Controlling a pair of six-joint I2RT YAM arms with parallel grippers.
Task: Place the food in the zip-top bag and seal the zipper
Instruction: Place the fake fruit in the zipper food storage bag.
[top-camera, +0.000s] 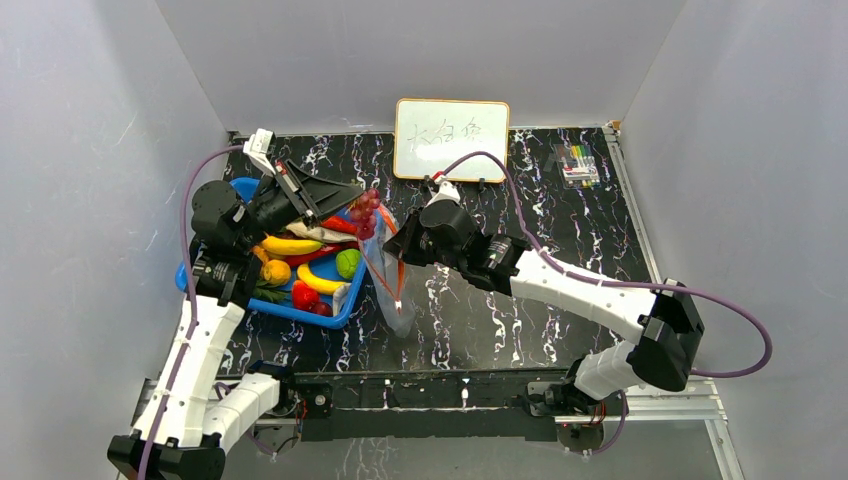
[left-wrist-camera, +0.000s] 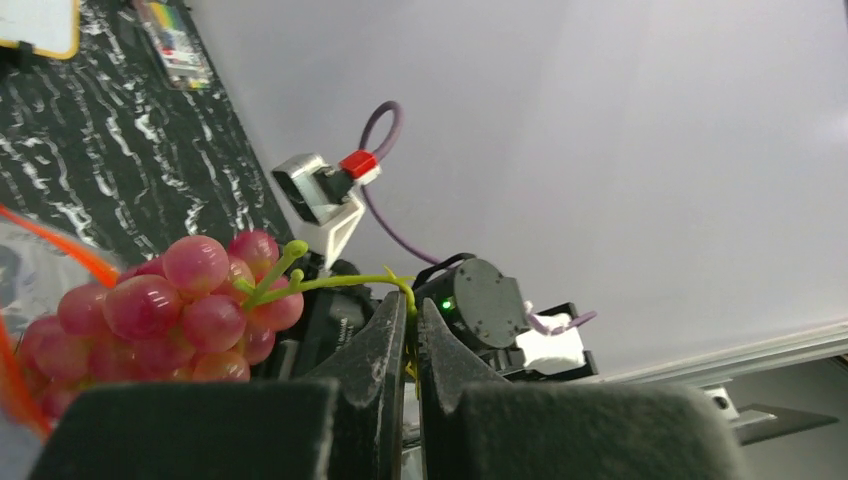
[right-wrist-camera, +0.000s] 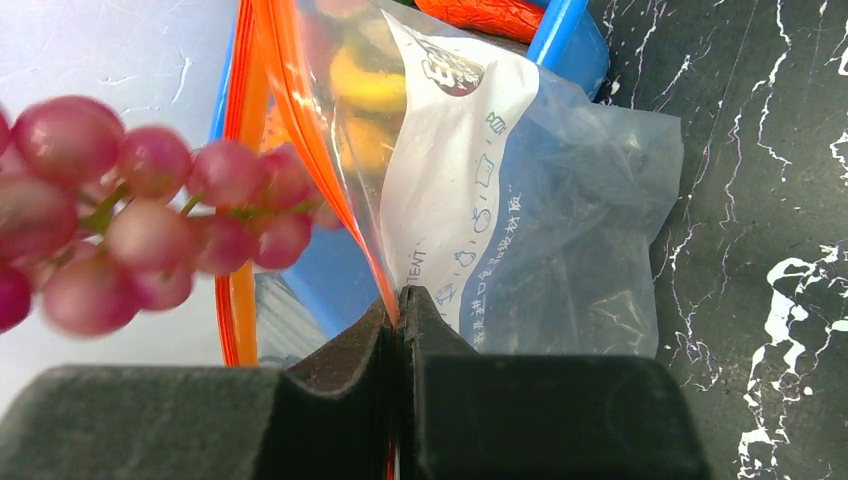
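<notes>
My left gripper (left-wrist-camera: 411, 305) is shut on the green stem of a bunch of dark red grapes (left-wrist-camera: 180, 305) and holds it in the air over the mouth of the zip-top bag (top-camera: 392, 285). The grapes (top-camera: 366, 208) hang just above the bag in the top view and show at the left of the right wrist view (right-wrist-camera: 130, 210). My right gripper (right-wrist-camera: 400, 300) is shut on the bag's red-orange zipper strip (right-wrist-camera: 300, 120) and holds the clear bag (right-wrist-camera: 540, 240) upright with its mouth open. More food, bananas (top-camera: 292, 245), a green fruit (top-camera: 348, 263) and red pieces (top-camera: 305, 296), lies in the blue basket (top-camera: 335, 318).
A small whiteboard (top-camera: 451, 139) stands at the back of the black marbled table (top-camera: 560, 200). A pack of markers (top-camera: 577, 165) lies at the back right. White walls close in the table on three sides.
</notes>
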